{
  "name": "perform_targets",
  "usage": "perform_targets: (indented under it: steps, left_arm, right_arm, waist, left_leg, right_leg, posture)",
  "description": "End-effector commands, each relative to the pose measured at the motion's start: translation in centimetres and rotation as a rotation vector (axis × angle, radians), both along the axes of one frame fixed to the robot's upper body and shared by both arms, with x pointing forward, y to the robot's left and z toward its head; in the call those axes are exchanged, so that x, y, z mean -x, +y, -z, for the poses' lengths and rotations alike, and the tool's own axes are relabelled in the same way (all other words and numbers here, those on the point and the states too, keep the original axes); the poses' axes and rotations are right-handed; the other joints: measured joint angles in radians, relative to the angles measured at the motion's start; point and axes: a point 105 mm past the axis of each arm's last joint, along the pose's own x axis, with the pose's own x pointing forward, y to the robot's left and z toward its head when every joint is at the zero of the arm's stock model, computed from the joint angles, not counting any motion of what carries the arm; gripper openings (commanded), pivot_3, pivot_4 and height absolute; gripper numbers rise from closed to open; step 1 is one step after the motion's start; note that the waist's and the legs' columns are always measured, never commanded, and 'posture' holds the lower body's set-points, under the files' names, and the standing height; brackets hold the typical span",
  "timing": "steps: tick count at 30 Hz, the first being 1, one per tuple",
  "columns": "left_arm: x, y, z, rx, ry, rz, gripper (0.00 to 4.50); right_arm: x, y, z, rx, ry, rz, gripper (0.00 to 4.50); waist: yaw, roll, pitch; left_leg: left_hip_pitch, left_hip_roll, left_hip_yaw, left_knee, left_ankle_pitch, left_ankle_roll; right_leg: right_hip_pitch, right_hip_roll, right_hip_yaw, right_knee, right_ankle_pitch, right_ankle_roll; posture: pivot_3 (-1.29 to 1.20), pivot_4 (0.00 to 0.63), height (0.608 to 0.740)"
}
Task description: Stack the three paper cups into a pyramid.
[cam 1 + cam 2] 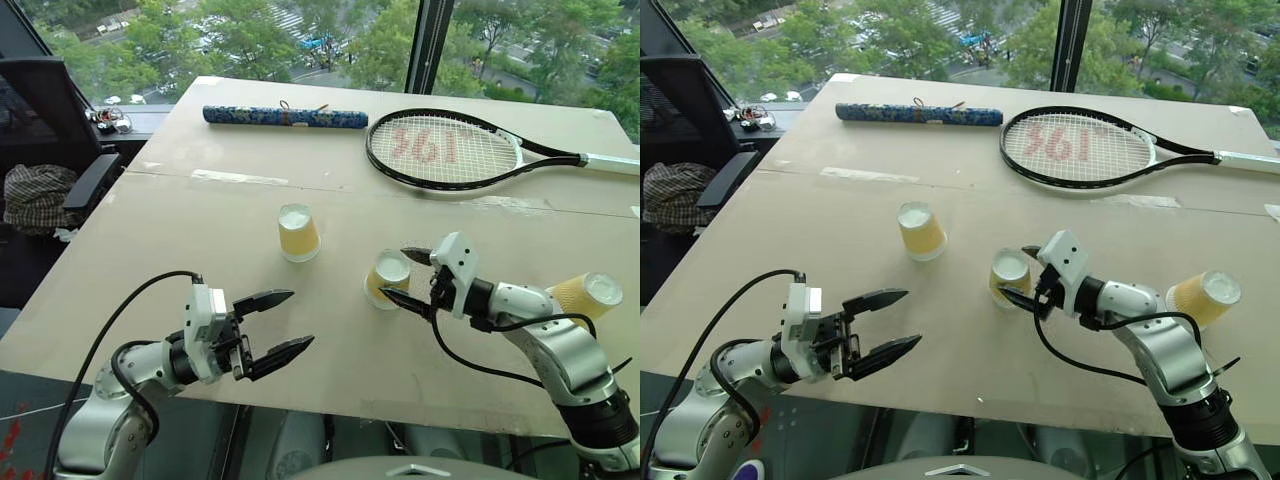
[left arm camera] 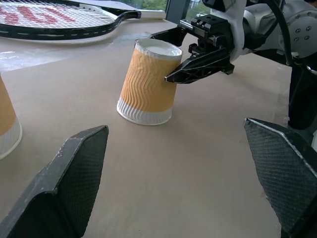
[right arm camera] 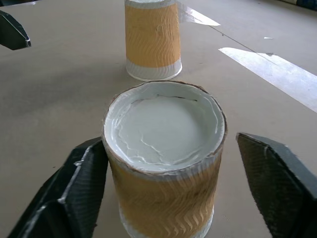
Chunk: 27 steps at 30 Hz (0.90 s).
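Observation:
Three paper cups sit on the tan table [image 1: 180, 300]. One cup [image 1: 298, 232] stands upside down near the middle. A second upside-down cup [image 1: 388, 278] stands to its right, between the fingers of my right gripper [image 1: 393, 272]. In the right wrist view one finger [image 3: 84, 173] touches this cup's [image 3: 163, 148] wall and the other finger [image 3: 267, 168] stands apart from it, so the gripper is open. The third cup [image 1: 587, 295] stands upside down at the far right, behind my right forearm. My left gripper [image 1: 302, 317] hovers open and empty near the front edge.
A tennis racket [image 1: 450, 150] and a long blue patterned roll [image 1: 285, 117] lie at the back of the table. A dark chair [image 1: 60, 120] with a checked cloth stands off the table's left side. A taped seam [image 1: 240, 177] crosses the tabletop.

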Motion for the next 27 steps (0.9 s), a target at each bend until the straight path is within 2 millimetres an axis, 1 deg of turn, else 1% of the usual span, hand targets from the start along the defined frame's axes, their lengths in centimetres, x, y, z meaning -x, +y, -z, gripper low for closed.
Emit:
perform_targets:
  steps: [1,2,11,16,19,20,22,23,24,27]
  left_arm:
    - [0.1,-0.1,-1.0,0.008,-0.038,0.003,4.50]
    - [0.1,-0.1,-1.0,0.008,-0.038,0.002,4.50]
    - [-0.6,-0.1,-1.1,0.012,-0.053,-0.001,4.50]
    - [-0.8,-0.2,-1.2,0.015,-0.061,-0.001,4.50]
    - [-0.8,-0.3,-1.2,0.016,-0.064,-0.001,4.50]
    - [-0.9,-0.3,-1.2,0.017,-0.065,-0.001,4.50]
    - [-0.9,-0.3,-1.2,0.019,-0.066,0.000,4.50]
    - [-0.8,-0.4,-1.3,0.020,-0.067,0.000,4.50]
    - [-0.8,-0.4,-1.3,0.021,-0.067,0.000,4.50]
    - [-0.8,-0.6,-1.5,0.033,-0.067,0.003,4.50]
  right_arm:
    - [-0.1,0.2,-0.9,-0.015,-0.047,-0.016,2.21]
    - [-0.2,0.1,-1.1,-0.018,-0.056,-0.015,1.99]
    - [-2.0,-0.2,-1.8,-0.015,-0.125,0.047,1.98]
    - [-3.4,-0.9,-1.2,0.009,-0.110,0.099,1.98]
    - [-3.3,-0.8,-0.7,-0.013,-0.048,0.068,1.98]
    - [-3.3,-0.8,-0.7,-0.007,-0.052,0.055,3.03]
    - [-3.2,-1.0,-1.0,0.002,-0.082,0.055,3.87]
    - [-3.2,-1.2,-1.3,0.002,-0.097,0.060,4.37]
    - [-3.1,-1.6,-1.8,0.000,-0.119,0.069,4.45]
    - [-2.0,-3.6,-4.2,-0.012,-0.204,0.102,4.45]
  waist:
    - [0.000,0.000,0.000]
    - [0.000,0.000,0.000]
    - [0.000,0.000,0.000]
    - [-0.001,0.000,0.000]
    - [-0.001,0.000,0.000]
    - [-0.001,0.000,0.000]
    - [-0.001,0.000,0.000]
    - [-0.001,0.000,0.000]
    - [-0.001,0.000,0.000]
    - [0.004,0.001,0.000]
  left_leg:
    - [0.000,0.000,0.000,0.000,0.000,0.000]
    - [0.000,0.000,0.000,0.000,0.000,0.000]
    - [0.000,0.000,0.000,0.000,0.000,0.000]
    - [0.000,0.000,0.000,0.000,0.000,0.000]
    - [0.000,0.000,0.000,0.000,0.000,0.000]
    - [0.000,0.000,0.000,0.000,0.000,0.000]
    - [0.000,0.000,0.000,0.000,0.000,0.000]
    - [0.000,0.000,0.000,0.000,0.000,0.000]
    - [0.000,0.000,0.000,0.000,0.000,0.000]
    - [-0.002,0.000,0.000,0.000,0.000,0.000]
  right_leg:
    - [0.000,0.000,0.000,0.000,0.000,0.000]
    - [0.000,0.000,0.000,0.000,0.000,0.000]
    - [0.000,0.000,0.000,0.001,0.000,0.000]
    - [0.000,0.001,0.000,0.001,0.000,0.000]
    - [0.000,0.001,0.000,0.001,0.000,0.000]
    - [0.000,0.001,0.000,0.001,0.000,0.000]
    - [0.000,0.001,0.000,0.001,0.000,0.000]
    - [0.000,0.001,0.000,0.001,0.000,0.000]
    - [0.000,0.001,0.000,0.001,0.000,0.000]
    - [-0.001,0.000,0.000,0.001,0.000,0.000]
  posture:
    - [0.00,0.150,0.740]
    - [0.00,0.150,0.740]
    - [0.00,0.150,0.740]
    - [0.00,0.150,0.740]
    - [0.00,0.150,0.740]
    - [0.00,0.150,0.740]
    - [0.00,0.150,0.740]
    - [0.00,0.150,0.740]
    - [0.00,0.150,0.740]
    - [0.00,0.150,0.740]
